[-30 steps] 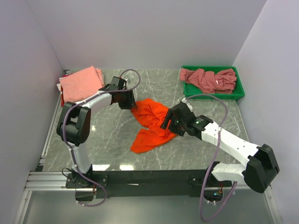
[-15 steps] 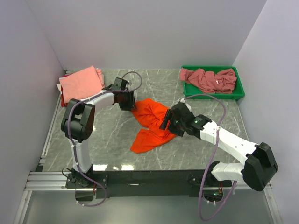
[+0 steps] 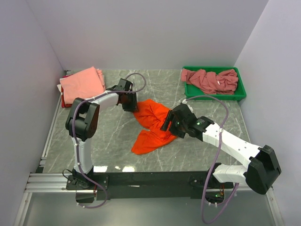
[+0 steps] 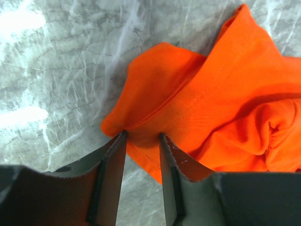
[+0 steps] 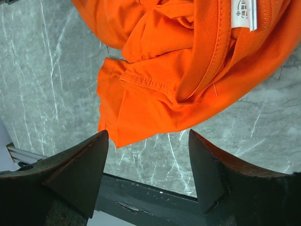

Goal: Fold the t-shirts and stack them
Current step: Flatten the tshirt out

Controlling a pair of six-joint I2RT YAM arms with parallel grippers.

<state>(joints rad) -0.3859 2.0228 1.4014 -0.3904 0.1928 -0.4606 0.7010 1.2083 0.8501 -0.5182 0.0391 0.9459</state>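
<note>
Wrist views: left claw (image 4: 142, 135) half-open astride orange t-shirt (image 4: 221, 94) hem; right claw (image 5: 148, 133) wide, empty.

Shirts:
- orange shirt (image 3: 150, 125), centre: one
- pink shirt (image 3: 81, 84), 10 o'clock: one seen on top
- mauve shirts (image 3: 209, 80), heaped at 2 o'clock: number unclear

Bin (image 3: 241, 94), 2 o'clock: one.

Arms: two, left arm (image 3: 101, 99) and right arm (image 3: 230, 143).

Bare marble table (image 3: 108, 136) lies open at 7 o'clock of the orange t-shirt (image 3: 151, 123), green bin (image 3: 211, 97) stands at 2 o'clock, folded pink t-shirt (image 3: 81, 84) at 10 o'clock
</note>
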